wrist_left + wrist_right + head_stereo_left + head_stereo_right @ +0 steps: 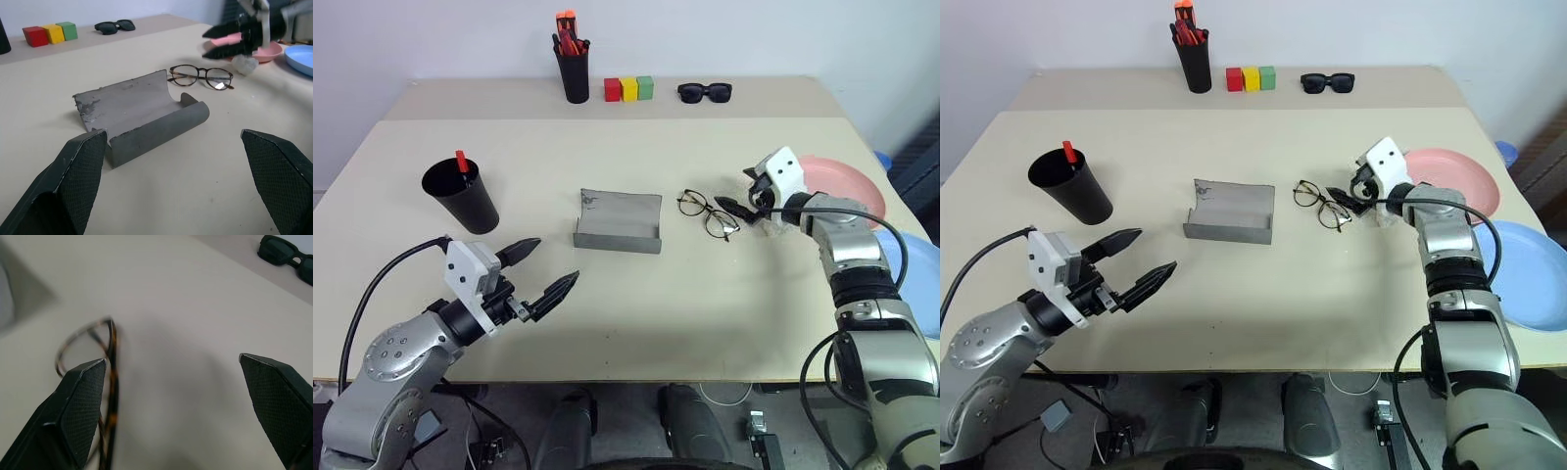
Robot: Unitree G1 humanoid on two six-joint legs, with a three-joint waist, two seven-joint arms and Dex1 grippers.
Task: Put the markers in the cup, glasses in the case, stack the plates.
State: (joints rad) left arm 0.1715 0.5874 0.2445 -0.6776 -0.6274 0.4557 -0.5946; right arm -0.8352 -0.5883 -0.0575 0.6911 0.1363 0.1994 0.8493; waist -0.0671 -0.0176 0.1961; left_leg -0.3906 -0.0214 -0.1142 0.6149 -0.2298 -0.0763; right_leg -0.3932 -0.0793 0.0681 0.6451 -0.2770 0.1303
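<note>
Beside the open grey felt-like case on the worktop, the thin wire-framed glasses are lying untouched while the right tool is hovering just beside them, released wide, probably needing to close on the frame next

Beige surface bearing the open grey case at centre, glasses just beside it, and black cup. Pink plate and blue plate lie at its right edge. Along the far edge: pen holder, three coloured blocks, sunglasses
</note>
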